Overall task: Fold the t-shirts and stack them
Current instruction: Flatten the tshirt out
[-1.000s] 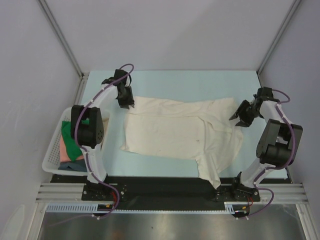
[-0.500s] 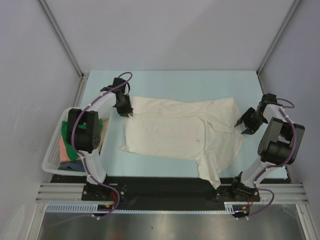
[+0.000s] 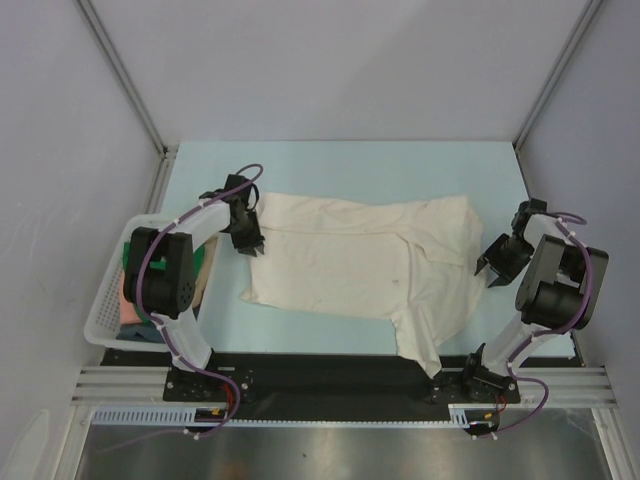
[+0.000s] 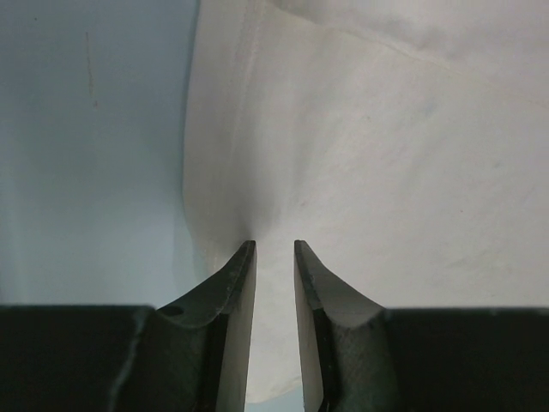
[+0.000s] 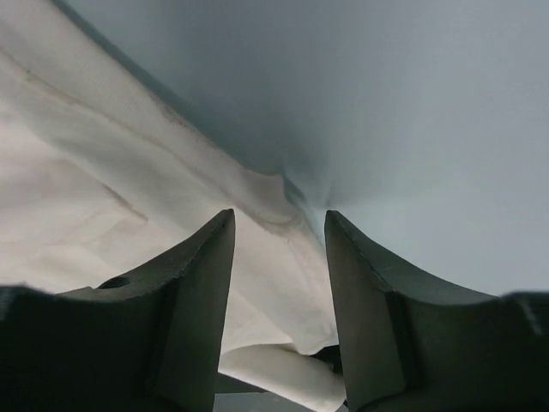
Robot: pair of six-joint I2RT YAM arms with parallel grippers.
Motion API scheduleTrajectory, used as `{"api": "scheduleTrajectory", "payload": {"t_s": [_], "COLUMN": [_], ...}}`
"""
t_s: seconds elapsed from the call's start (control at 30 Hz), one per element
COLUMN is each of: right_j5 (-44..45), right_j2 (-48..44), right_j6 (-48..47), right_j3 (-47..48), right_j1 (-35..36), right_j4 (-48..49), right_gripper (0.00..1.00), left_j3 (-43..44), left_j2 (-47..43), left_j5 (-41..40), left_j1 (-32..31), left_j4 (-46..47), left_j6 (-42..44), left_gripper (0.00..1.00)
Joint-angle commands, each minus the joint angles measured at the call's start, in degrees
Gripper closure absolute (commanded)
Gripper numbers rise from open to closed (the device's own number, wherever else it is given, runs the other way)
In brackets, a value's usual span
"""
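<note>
— Left tool: gripping yet?

— Doesn't look it. Its jaws stand a narrow slit apart at one side edge of the cream t-shirt, cloth puckering at the tips. The right tool gapes wider, straddling the opposite edge.

— Progress?

— Barely begun. On the table that shirt lies with its far side folded inward (one sleeve trails nearward). The basket holds the other shirts, bundled. No stack.

the pale blue table bears a partly folded cream t-shirt and a white basket.
</note>
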Motion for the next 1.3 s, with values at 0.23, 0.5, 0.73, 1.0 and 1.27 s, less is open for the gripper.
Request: {"api": "scheduleTrajectory", "payload": {"t_s": [0.23, 0.5, 0.73, 1.0, 1.27], "right_j5": [8.5, 19.4, 19.1, 16.3, 5.5], "right_j2": [5.0, 6.0, 11.7, 5.3, 18.5], "right_j6": [-0.3, -2.2, -5.5, -3.5, -6.2], "right_j3": [3.3, 9.4, 18.4, 24.2, 36.8], "right_j1": [-3.1, -3.1, -0.1, 3.3, 7.0], "right_j4": [3.4, 1.3, -0.4, 0.8, 5.5], "right_gripper": [1.0, 0.97, 0.67, 0.32, 0.23], "left_j3": [1.2, 0.8, -1.8, 6.7, 22.2], "left_j2": [-1.6, -3.0, -4.8, -1.3, 8.6], "left_j5": [1.8, 1.3, 1.4, 0.6, -3.0], "left_j1": [-0.3, -0.5, -0.7, -2.6, -2.6], "left_j4": [0.3, -0.4, 0.5, 1.1, 2.7], "left_j6": [1.2, 2.4, 2.8, 3.3, 5.7], "left_gripper": [0.71, 0.7, 0.7, 0.57, 0.35]}}
